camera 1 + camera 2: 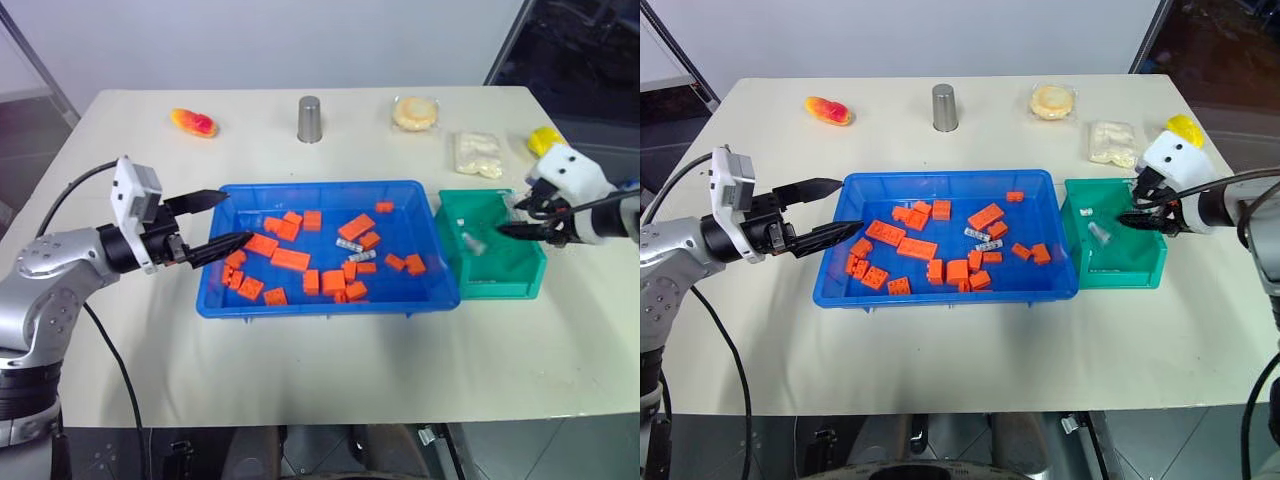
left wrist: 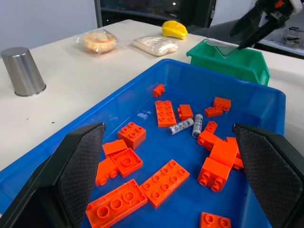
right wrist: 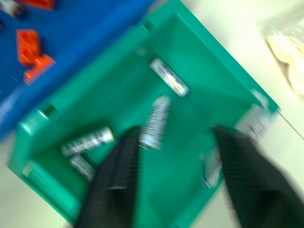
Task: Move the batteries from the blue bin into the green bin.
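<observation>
The left arm reaches in from the table's left side, its forearm about level, and the left gripper points toward the blue bin with its two fingers spread wide apart and nothing between them; the tips hang at the bin's left rim, one just outside the corner and one just over the orange blocks. The right arm comes in from the right edge, wrist bent so the right gripper tilts downward over the green bin, jaws parted and empty. Two batteries lie side by side among the blocks near the blue bin's middle. Several more batteries rest on the green bin's floor beneath the right gripper.
</observation>
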